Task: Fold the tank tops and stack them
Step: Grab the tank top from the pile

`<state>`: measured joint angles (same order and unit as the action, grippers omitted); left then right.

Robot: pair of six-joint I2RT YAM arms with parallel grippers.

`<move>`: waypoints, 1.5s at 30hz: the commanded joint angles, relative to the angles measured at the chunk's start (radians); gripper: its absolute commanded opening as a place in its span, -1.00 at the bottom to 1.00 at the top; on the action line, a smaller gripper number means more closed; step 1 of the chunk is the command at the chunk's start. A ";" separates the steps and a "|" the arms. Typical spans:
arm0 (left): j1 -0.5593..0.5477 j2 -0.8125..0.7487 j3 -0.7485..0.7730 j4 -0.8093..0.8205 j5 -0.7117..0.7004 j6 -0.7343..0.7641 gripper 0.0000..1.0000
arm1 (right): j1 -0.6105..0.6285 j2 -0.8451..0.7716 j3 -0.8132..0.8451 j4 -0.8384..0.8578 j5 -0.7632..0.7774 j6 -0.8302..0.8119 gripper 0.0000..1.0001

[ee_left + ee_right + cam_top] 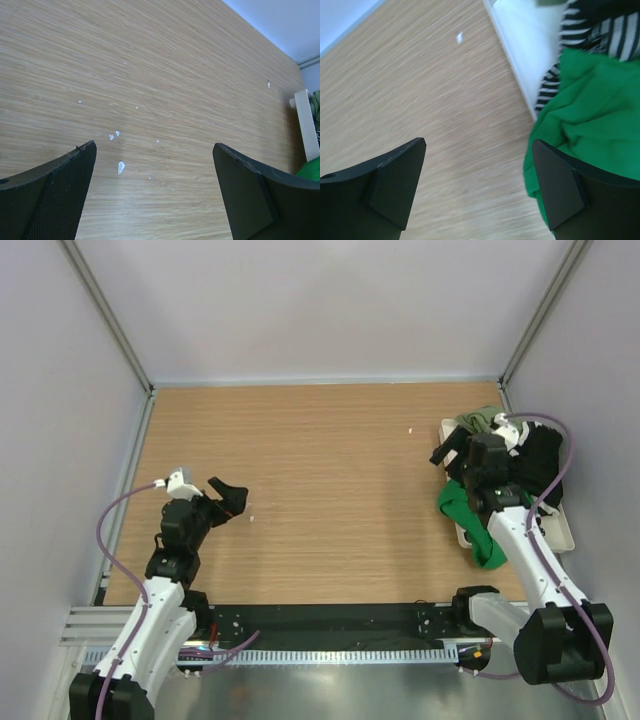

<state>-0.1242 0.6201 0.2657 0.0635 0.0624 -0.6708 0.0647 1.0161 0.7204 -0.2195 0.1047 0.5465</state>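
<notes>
The wood-grain tabletop (330,490), enclosed by pale panels, carries a white tray (563,532) at its right edge. The right pincer (477,145) is empty with its jaws spread wide. It sits at the tray's left rim, one finger above bare wood and the other above the green tank top (590,110). That garment spills over the rim onto the tabletop. The striped tank top (610,30), black tank top (540,460) and olive tank top (478,421) lie heaped in the tray behind it. The left pincer (228,492), also wide open and empty, hovers toward the left edge above white flecks (120,166).

The step in hand is probably extracting the green garment. Shift right until both jaws straddle one green fold, descend, and close fully. Then draw the garment toward the centre without snagging the striped cloth.
</notes>
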 commanded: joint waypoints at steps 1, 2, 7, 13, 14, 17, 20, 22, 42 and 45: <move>-0.005 0.001 0.009 0.050 0.042 0.020 0.99 | -0.017 0.041 0.151 -0.171 0.320 0.036 0.92; -0.005 0.001 0.009 0.053 0.046 0.020 0.99 | -0.038 0.064 0.168 -0.205 0.382 0.043 0.99; -0.005 0.010 0.007 0.061 0.062 0.016 0.99 | -0.182 0.151 0.240 -0.242 0.397 0.085 0.99; -0.006 0.015 0.010 0.067 0.073 0.013 0.99 | -0.289 0.323 0.355 -0.261 0.418 0.122 0.99; -0.005 0.015 0.010 0.067 0.076 0.013 0.99 | -0.296 0.343 0.367 -0.270 0.431 0.145 0.99; -0.005 0.013 0.009 0.067 0.080 0.011 0.99 | -0.356 0.417 0.402 -0.287 0.441 0.202 0.99; -0.005 0.010 0.007 0.068 0.086 0.010 0.99 | -0.417 0.466 0.395 -0.271 0.415 0.245 1.00; -0.005 0.012 0.006 0.071 0.088 0.008 0.99 | -0.442 0.480 0.386 -0.247 0.406 0.251 0.99; -0.005 0.000 0.006 0.071 0.091 0.010 0.99 | -0.120 0.094 0.795 -0.132 -0.067 -0.033 -0.98; -0.008 0.003 0.006 0.071 0.093 0.010 0.99 | 0.036 0.176 0.983 -0.205 -0.157 -0.065 -0.97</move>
<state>-0.1265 0.6254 0.2657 0.1001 0.1360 -0.6716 0.0151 1.1458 1.5654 -0.4416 0.1318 0.5465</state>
